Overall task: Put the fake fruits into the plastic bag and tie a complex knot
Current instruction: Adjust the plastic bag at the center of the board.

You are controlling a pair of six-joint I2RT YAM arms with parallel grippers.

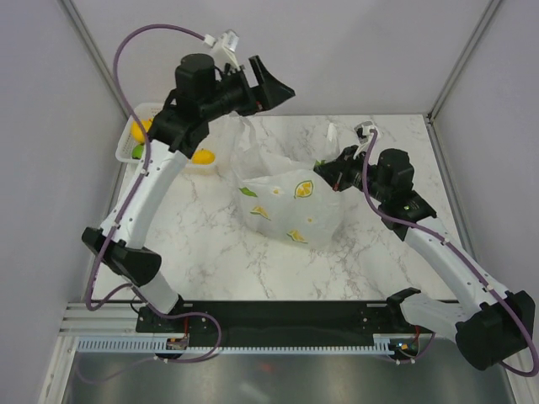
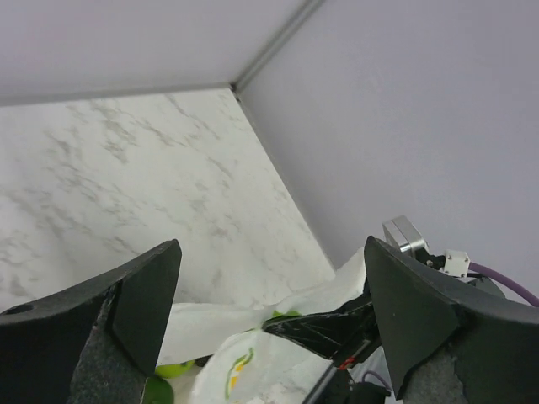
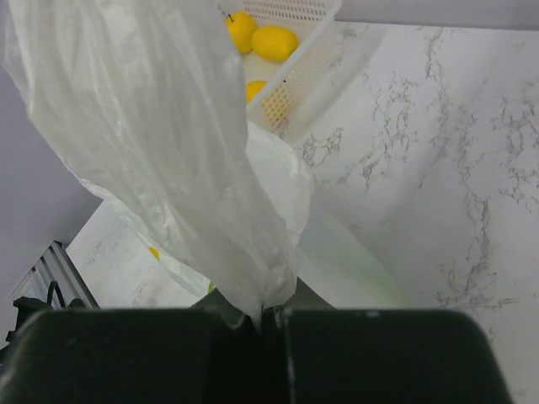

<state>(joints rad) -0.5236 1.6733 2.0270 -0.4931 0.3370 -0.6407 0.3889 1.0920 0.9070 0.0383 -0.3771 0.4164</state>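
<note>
The plastic bag [image 1: 286, 206], white with lemon prints, stands mid-table with its mouth pulled up. My right gripper [image 1: 334, 174] is shut on a bunched handle of the bag [image 3: 227, 194], which rises from between its jaws [image 3: 271, 313]. My left gripper [image 1: 274, 84] is open and empty, held high above the bag's far left side. In the left wrist view [image 2: 271, 278] it looks down on the bag [image 2: 278, 353] and green fruits [image 2: 173, 370] inside it. Yellow fruits [image 3: 274, 42] lie in the basket. No knot shows.
A rigid white perforated basket [image 1: 135, 126] stands at the back left of the marble table, also showing in the right wrist view [image 3: 312, 63]. Grey walls close in the table at the back and both sides.
</note>
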